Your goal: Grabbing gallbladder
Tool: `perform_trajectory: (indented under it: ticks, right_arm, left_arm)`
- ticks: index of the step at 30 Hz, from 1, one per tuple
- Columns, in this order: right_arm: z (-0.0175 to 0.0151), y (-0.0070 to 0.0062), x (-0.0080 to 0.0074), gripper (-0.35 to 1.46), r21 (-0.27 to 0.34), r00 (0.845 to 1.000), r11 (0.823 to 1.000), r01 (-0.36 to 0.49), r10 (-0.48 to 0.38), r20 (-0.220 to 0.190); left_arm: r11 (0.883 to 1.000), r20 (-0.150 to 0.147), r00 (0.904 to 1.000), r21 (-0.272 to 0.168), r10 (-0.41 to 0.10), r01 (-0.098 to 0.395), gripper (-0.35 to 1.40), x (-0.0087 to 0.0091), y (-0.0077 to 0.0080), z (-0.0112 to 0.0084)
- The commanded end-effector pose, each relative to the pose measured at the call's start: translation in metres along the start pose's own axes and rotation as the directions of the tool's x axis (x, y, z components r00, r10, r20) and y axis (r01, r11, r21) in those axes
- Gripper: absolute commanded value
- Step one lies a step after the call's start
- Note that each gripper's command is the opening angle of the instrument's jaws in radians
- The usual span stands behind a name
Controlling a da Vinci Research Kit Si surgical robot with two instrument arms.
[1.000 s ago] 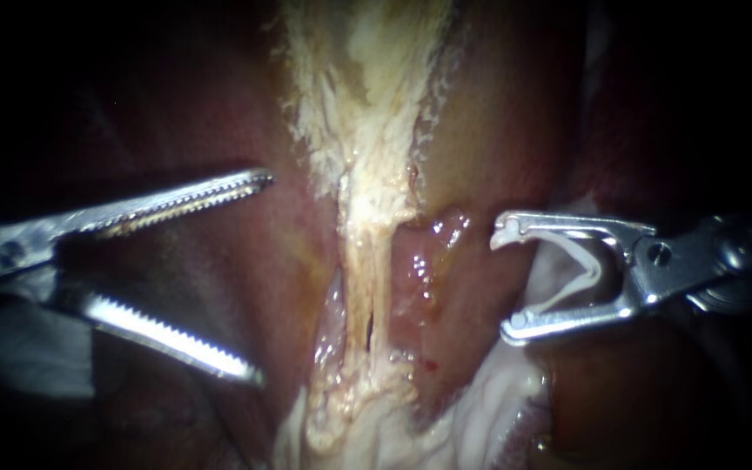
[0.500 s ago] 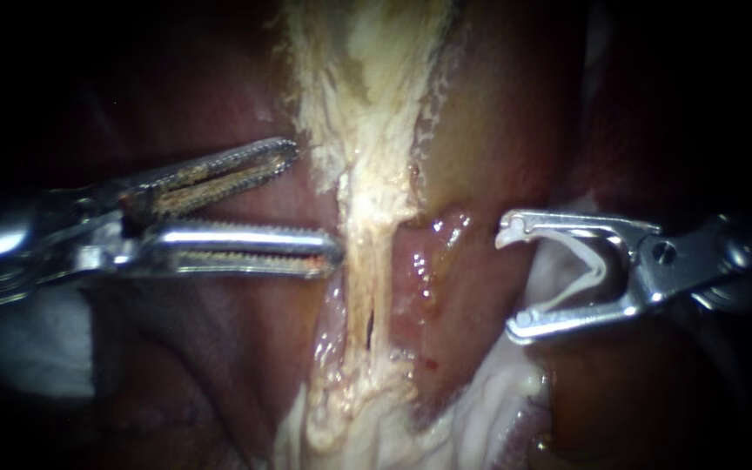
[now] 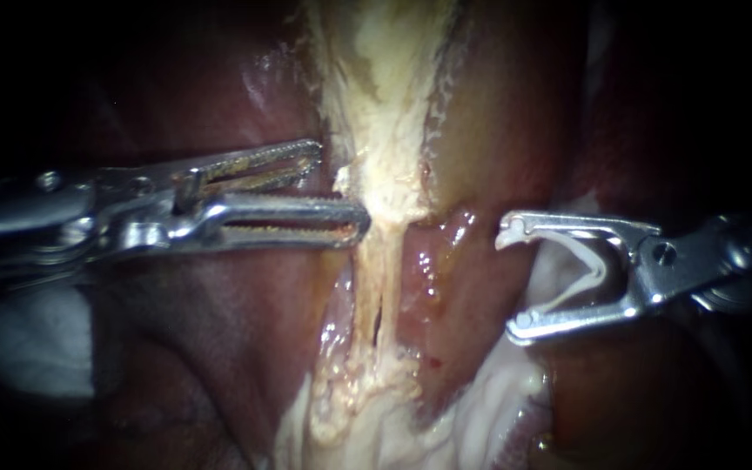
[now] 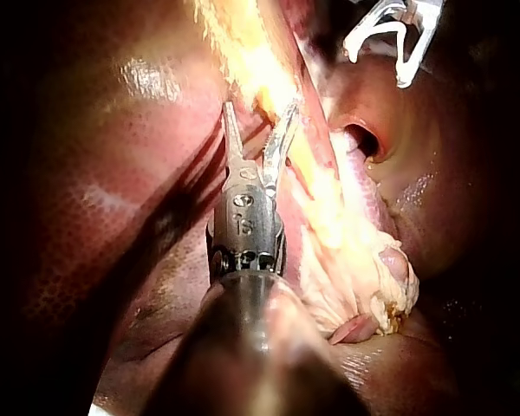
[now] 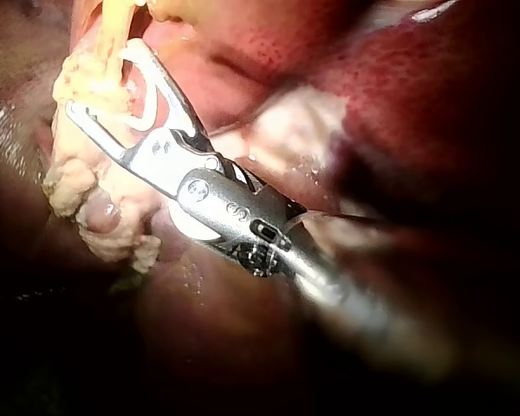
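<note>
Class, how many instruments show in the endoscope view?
2. The left instrument enters from the left, open beside the pale tissue; the right instrument enters from the right, holding a white clip. None seems hidden.

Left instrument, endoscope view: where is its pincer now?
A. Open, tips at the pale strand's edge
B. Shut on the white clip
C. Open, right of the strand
A: a gap shows in the left instrument's pincer, its lower tip at the pale strand; the right instrument holds the white clip.

Shiny metal left instrument and right instrument; smooth plastic clip; glossy liver; fibrous pale tissue
</note>
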Motion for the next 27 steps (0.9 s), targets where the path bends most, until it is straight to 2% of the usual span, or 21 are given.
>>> perform_trajectory:
  ticks: [1, 6, 14, 18, 20, 25, 27]
  right_arm:
    - [0.0, 0.0, 0.0, 0.59, 0.0, 1.0, 1.0, 0.0, 0.0, 0.0]
    - [-0.0001, 0.0, 0.0, 0.59, 0.0, 1.0, 1.0, 0.0, 0.0, 0.0]
    - [0.0, 0.0, 0.0, 0.59, 0.0, 1.0, 1.0, 0.0, 0.0, 0.0]
    - [0.0, 0.0, 0.0, 0.59, 0.0, 1.0, 1.0, 0.0, 0.0, 0.0]
    - [-0.0001, 0.0, 0.0, 0.59, 0.0, 1.0, 1.0, 0.0, 0.0, 0.0]
    - [-0.0001, 0.0, 0.0, 0.59, 0.0, 1.0, 1.0, 0.0, 0.0, 0.0]
    - [-0.0001, 0.0, 0.0, 0.59, 0.001, 1.0, 1.0, 0.0, 0.0, 0.0]
  left_arm:
    - [1.0, -0.001, 1.0, 0.005, -0.001, 0.001, 0.44, -0.0001, -0.0002, 0.0001]
    - [1.0, -0.001, 0.9999, 0.003, -0.017, 0.017, 0.42, -0.0007, -0.0009, 0.0]
    - [0.999, -0.007, 0.9989, -0.004, -0.046, 0.046, 0.22, -0.0017, -0.0012, 0.0012]
    - [0.998, -0.018, 0.9976, -0.01, -0.067, 0.067, -0.05, -0.0024, -0.0011, 0.002]
    - [0.997, -0.033, 0.9967, -0.014, -0.074, 0.074, -0.35, -0.0028, -0.0006, 0.0023]
    - [0.992, -0.077, 0.9887, -0.026, -0.128, 0.127, -0.35, -0.0027, 0.0005, 0.0023]
    - [0.991, -0.08, 0.9878, -0.026, -0.133, 0.132, -0.35, -0.0026, 0.0007, 0.0021]
